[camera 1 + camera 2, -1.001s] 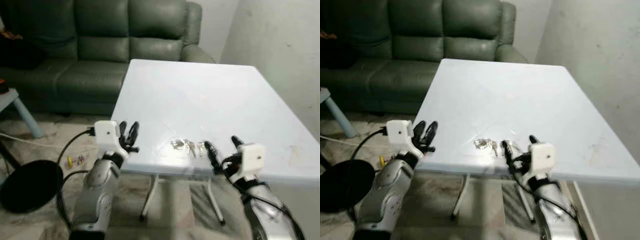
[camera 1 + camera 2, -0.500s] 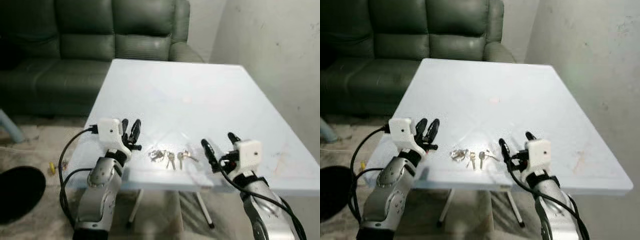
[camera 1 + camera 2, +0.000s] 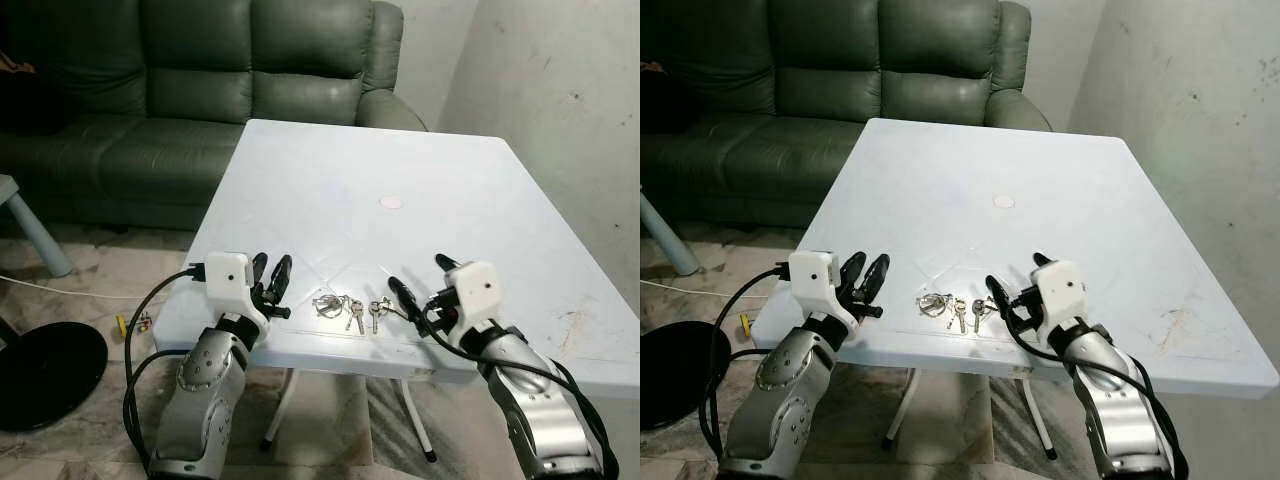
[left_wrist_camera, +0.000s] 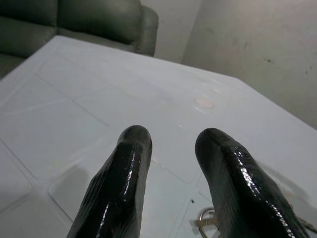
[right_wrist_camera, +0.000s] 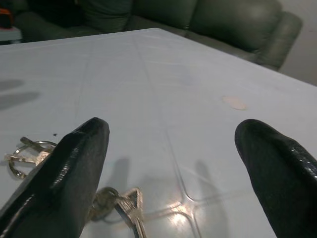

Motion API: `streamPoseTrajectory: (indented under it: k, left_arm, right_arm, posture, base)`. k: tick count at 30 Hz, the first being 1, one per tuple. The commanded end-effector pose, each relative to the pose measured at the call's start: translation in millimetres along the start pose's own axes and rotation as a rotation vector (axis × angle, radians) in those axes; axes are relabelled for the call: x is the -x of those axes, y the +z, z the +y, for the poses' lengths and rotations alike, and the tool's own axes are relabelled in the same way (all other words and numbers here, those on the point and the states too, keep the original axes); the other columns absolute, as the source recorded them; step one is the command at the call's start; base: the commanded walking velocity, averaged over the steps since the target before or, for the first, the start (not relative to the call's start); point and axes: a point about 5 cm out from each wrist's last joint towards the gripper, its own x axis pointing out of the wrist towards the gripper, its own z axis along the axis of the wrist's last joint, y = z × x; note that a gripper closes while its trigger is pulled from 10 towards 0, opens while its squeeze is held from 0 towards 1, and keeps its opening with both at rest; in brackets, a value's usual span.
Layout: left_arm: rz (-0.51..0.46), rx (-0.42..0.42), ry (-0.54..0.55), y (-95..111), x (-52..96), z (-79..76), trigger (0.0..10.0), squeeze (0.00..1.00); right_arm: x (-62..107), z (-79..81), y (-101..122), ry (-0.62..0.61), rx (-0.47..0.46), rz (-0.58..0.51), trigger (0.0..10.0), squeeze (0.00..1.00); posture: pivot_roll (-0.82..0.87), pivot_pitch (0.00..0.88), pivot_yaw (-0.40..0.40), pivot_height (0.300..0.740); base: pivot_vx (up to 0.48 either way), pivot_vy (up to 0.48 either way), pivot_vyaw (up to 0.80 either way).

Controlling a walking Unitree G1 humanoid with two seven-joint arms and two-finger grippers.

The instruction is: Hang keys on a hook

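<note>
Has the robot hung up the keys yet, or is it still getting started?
Still getting started. Done: nothing; the keys lie near the front edge of the white table. In hand: nothing, but the right gripper is open beside the keys, seemingly ready to grab them, and the left gripper is open on their other side. Left: pick up the keys, find a hook and hang them.

keys (image 4: 210, 220) cut by frame edge, sofa (image 3: 200, 90) cropped
</note>
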Motion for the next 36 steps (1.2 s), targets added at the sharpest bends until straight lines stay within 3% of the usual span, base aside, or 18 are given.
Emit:
streamPoseTrajectory:
  k: [1,11,24,36]
  left_arm:
    - [-0.012,0.015,-0.043,2.6,0.9,-9.8,10.0,0.0]
    - [0.0,0.041,-0.089,-0.4,5.1,-21.7,10.0,0.0]
    - [0.096,0.067,-0.14,-16.7,22.8,-33.5,10.0,0.0]
    - [0.123,0.08,-0.141,-18.2,33.3,-38.0,10.0,0.0]
  right_arm:
    - [-4.2,1.9,1.2,0.043,0.007,0.003,10.0,0.0]
    - [-18.1,-1.7,-7.0,0.118,-0.055,0.085,10.0,0.0]
    - [-24.2,-4.5,-10.6,0.177,0.017,0.119,10.0,0.0]
    - [-25.6,0.6,-16.5,0.223,0.038,0.171,10.0,0.0]
  posture:
    - [0.11,0.0,-0.078,0.74]
    - [0.11,0.0,-0.095,0.74]
    - [0.11,0.0,-0.109,0.74]
    - [0.12,0.02,-0.112,0.74]
  base:
    - [0.0,0.0,0.0]
    - [0.0,0.0,0.0]
    - [0.0,0.0,0.0]
    - [0.0,0.0,0.0]
